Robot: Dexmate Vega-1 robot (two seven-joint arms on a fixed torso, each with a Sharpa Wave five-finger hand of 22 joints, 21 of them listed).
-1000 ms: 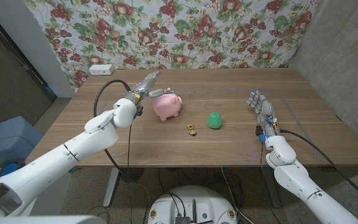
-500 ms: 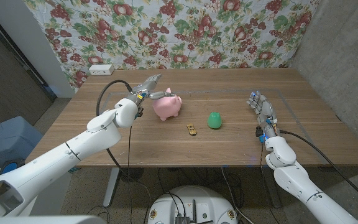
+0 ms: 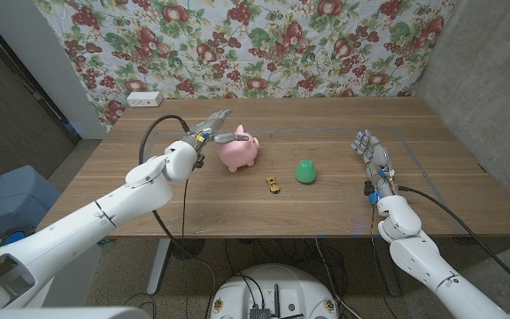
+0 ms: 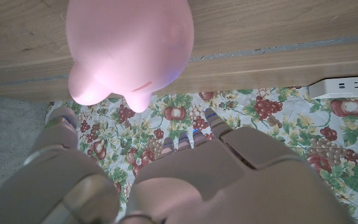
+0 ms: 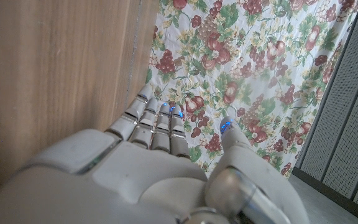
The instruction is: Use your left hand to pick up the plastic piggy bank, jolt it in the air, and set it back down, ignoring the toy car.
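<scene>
The pink plastic piggy bank (image 3: 240, 152) stands on the wooden table (image 3: 193, 199), left of the middle. My left hand (image 3: 212, 129) hovers just beside and behind its upper left side with fingers spread, holding nothing. In the left wrist view the piggy bank (image 4: 129, 50) lies ahead of my left hand (image 4: 185, 174), with a gap between the fingertips (image 4: 209, 115) and the pig. A small yellow toy car (image 3: 274, 184) sits on the table in front of the pig. My right hand (image 3: 372, 155) waits at the table's right side, fingers partly bent, holding nothing.
A green egg-shaped object (image 3: 305, 171) stands to the right of the toy car. A white power strip (image 3: 143, 97) lies at the table's far left corner. A flowered cloth (image 3: 264, 44) hangs behind the table.
My left hand has edged down, closer to the piggy bank's top, with its fingers reaching over it. The pig, the car and my right hand have stayed put.
</scene>
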